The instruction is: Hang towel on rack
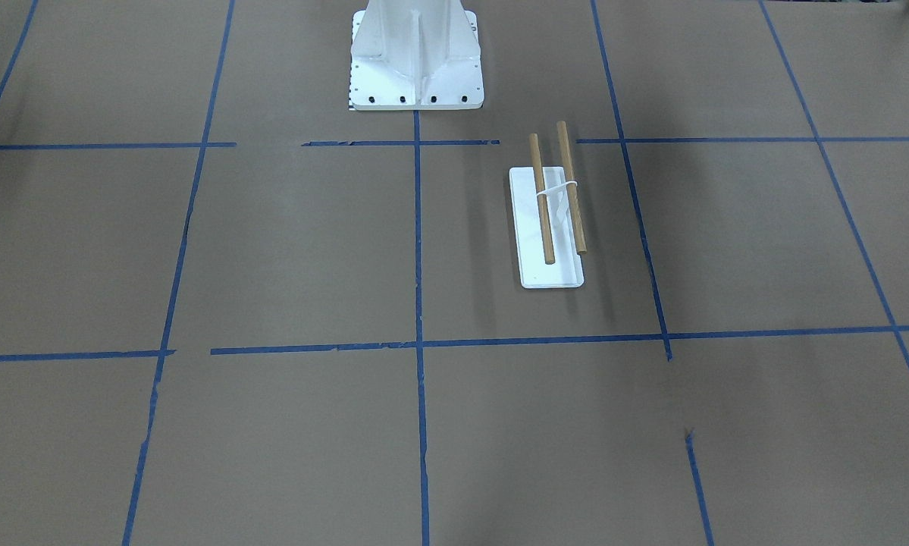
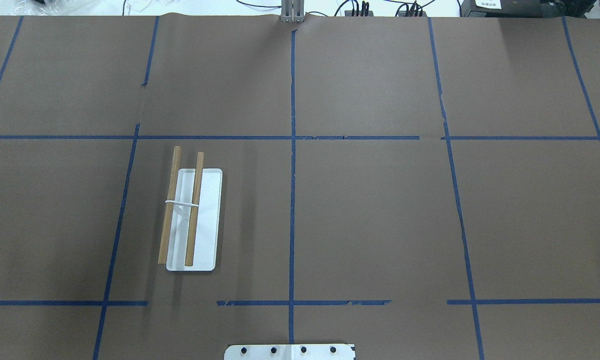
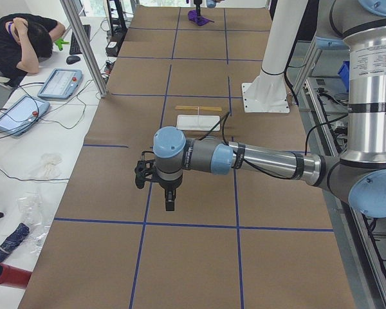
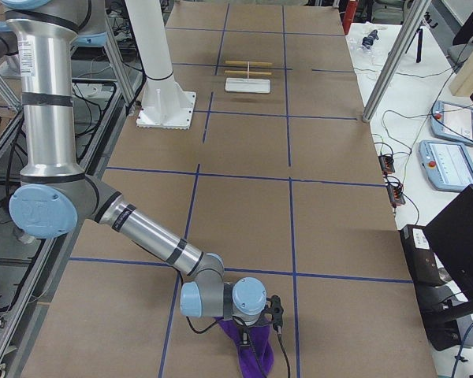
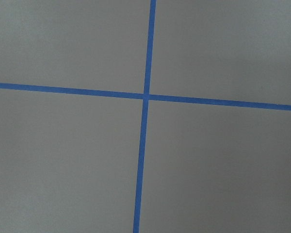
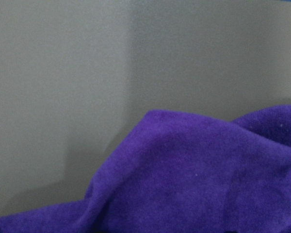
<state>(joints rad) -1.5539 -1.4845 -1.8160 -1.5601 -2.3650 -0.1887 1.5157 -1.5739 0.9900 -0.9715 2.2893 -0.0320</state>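
Note:
The rack (image 2: pixel 192 220) stands on the left half of the table, a white base with two parallel wooden dowels; it also shows in the front view (image 1: pixel 550 227) and in both side views (image 3: pixel 198 119) (image 4: pixel 247 79). The purple towel (image 4: pixel 248 350) lies bunched on the table under my right gripper (image 4: pixel 258 331) at the table's far right end, and it fills the bottom of the right wrist view (image 6: pixel 199 179). I cannot tell whether the right gripper is open or shut. My left gripper (image 3: pixel 170 205) hovers over bare table beyond the rack's left; I cannot tell its state.
The white metal pedestal (image 1: pixel 415 57) stands at the robot's base, also visible in the left side view (image 3: pixel 270 84). Blue tape lines (image 5: pixel 146 97) grid the brown table. A person (image 3: pixel 22 42) and tablets (image 3: pixel 58 84) are beside the table.

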